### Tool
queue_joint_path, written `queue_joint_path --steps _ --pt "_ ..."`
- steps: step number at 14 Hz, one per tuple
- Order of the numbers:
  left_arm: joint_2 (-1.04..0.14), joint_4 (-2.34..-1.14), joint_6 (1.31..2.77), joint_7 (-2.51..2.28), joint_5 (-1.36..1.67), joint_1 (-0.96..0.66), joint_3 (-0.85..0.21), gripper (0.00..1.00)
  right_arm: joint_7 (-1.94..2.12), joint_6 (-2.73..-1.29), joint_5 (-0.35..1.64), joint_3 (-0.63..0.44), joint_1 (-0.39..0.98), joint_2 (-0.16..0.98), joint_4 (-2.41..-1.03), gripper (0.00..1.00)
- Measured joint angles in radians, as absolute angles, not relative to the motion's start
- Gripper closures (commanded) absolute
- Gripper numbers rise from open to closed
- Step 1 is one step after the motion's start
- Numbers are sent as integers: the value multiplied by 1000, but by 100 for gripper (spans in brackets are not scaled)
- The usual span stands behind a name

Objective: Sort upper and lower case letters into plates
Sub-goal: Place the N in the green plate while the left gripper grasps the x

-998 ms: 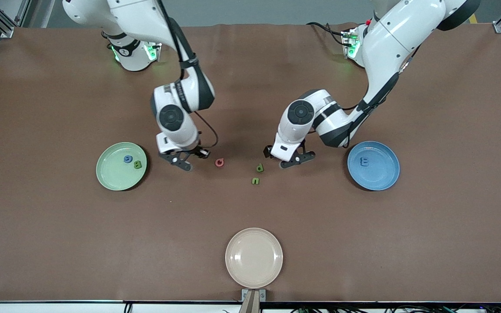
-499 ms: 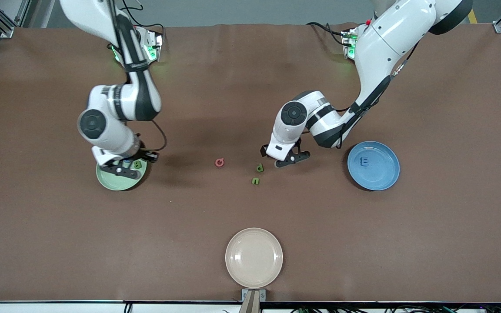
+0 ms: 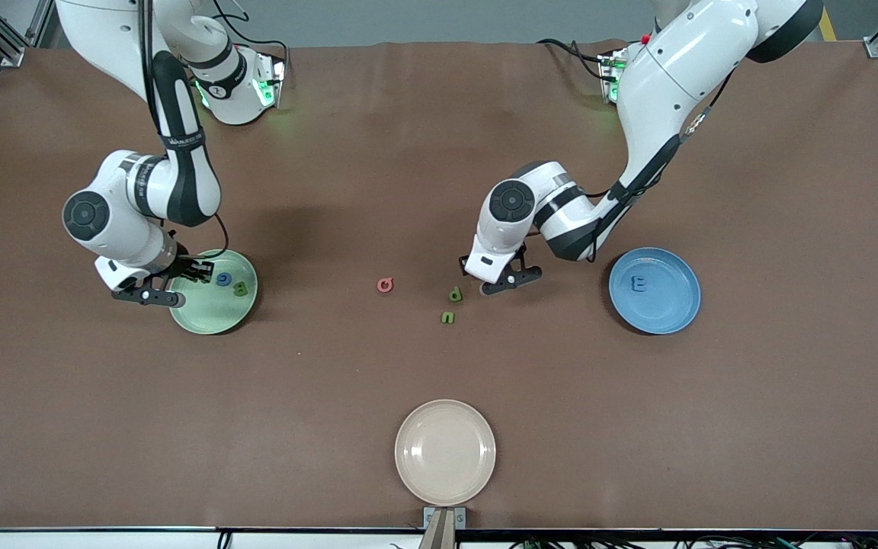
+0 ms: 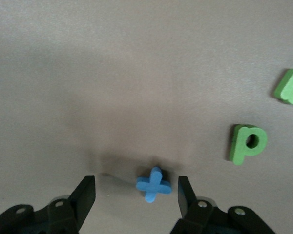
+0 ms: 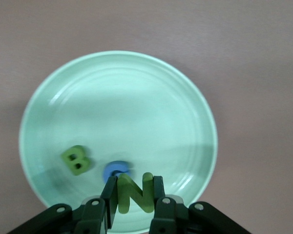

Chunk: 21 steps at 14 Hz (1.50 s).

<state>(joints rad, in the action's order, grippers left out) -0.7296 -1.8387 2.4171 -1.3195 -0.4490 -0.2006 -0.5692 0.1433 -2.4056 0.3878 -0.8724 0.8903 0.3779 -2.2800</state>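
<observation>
My right gripper (image 3: pixel 165 284) is shut on the green N (image 5: pixel 128 196) and holds it over the rim of the pale green plate (image 3: pixel 206 319), also seen in the right wrist view (image 5: pixel 136 97). The blue G (image 3: pixel 223 280) and green B (image 3: pixel 240 289) lie in that plate. My left gripper (image 4: pixel 136 187) is open, low over the table, with the blue x (image 4: pixel 154 184) between its fingers; in the front view (image 3: pixel 491 276) it hides the x. Green p (image 3: pixel 456 293) and u (image 3: pixel 448 317) lie beside it. The pink-red Q (image 3: pixel 385 285) lies mid-table. The blue E (image 3: pixel 639 284) lies in the blue plate (image 3: pixel 675 313).
A cream-beige plate (image 3: pixel 445 451) sits at the table's edge nearest the front camera. The brown table (image 3: pixel 713 419) is bare around it.
My right arm has swung from mid-table toward its own end, carrying the N over the pale green plate to its rim. My left gripper has shifted slightly beside the p.
</observation>
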Motion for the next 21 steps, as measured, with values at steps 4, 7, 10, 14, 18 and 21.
queue_joint_path --steps 4,7,10,14,18,21 --pt "-749 -1809 2417 -1320 -449 -225 -559 24 153 -2431 424 -861 884 380 -2304 100" --pt "-755 -1805 2417 -1320 -449 -226 -558 32 174 -2434 474 -850 884 398 -2309 100" --pt "-758 -1805 2417 -1320 -449 -226 -558 38 244 -2442 548 -849 882 429 -2312 100" --pt "-760 -1804 2411 -1320 -449 -228 -558 50 418 -2445 695 -846 854 483 -2314 90" --pt "-760 -1800 2409 -1320 -449 -234 -558 62 458 -2445 739 -833 846 507 -2312 0" --pt "-759 -1798 2403 -1320 -449 -236 -558 69 458 -2407 744 -832 846 507 -2286 0"
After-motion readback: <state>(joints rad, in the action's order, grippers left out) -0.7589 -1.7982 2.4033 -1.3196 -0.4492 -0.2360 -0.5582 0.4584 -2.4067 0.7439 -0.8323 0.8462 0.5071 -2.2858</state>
